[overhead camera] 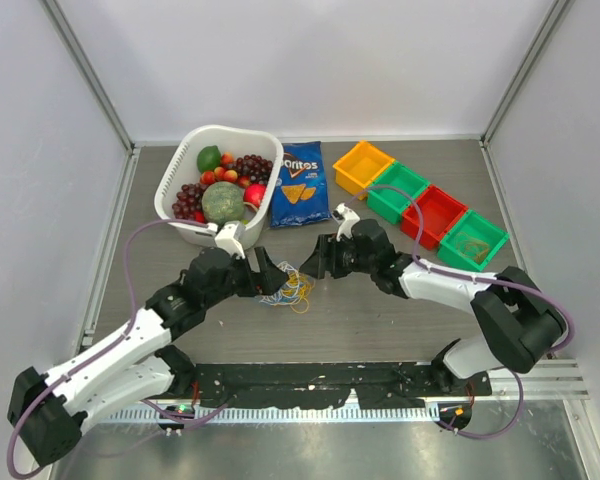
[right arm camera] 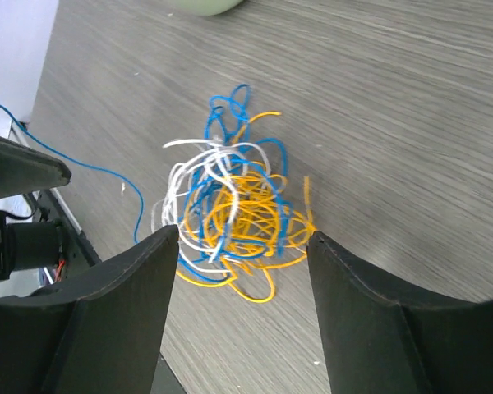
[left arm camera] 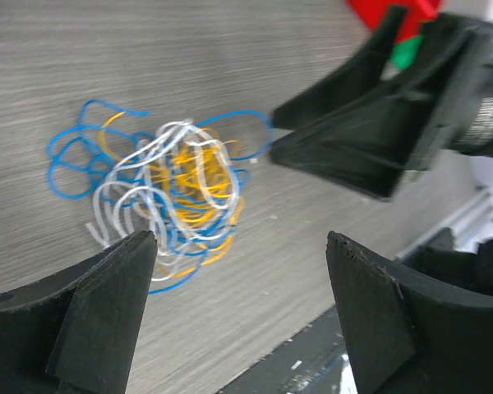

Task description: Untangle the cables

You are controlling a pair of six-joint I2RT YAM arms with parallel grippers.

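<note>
The cables [overhead camera: 291, 290] lie on the grey table as one small tangle of blue, white, yellow and orange strands. In the left wrist view the cables [left arm camera: 177, 193] sit ahead and left of my left gripper [left arm camera: 240, 238], which is open with only bare table between its fingers. My right gripper [left arm camera: 273, 135] points at the tangle from the right. In the right wrist view the cables [right arm camera: 234, 209] lie just beyond my right gripper [right arm camera: 242, 234], open and holding nothing. In the top view the left gripper [overhead camera: 270, 275] and right gripper [overhead camera: 315, 262] flank the tangle.
A white basket [overhead camera: 270, 185] of fruit stands at the back left, with a blue Doritos bag [overhead camera: 300, 185] beside it. Orange [overhead camera: 363, 166], green [overhead camera: 398, 192], red [overhead camera: 435, 215] and green [overhead camera: 472, 240] bins run diagonally at the back right. A black strip [overhead camera: 320, 380] lines the near edge.
</note>
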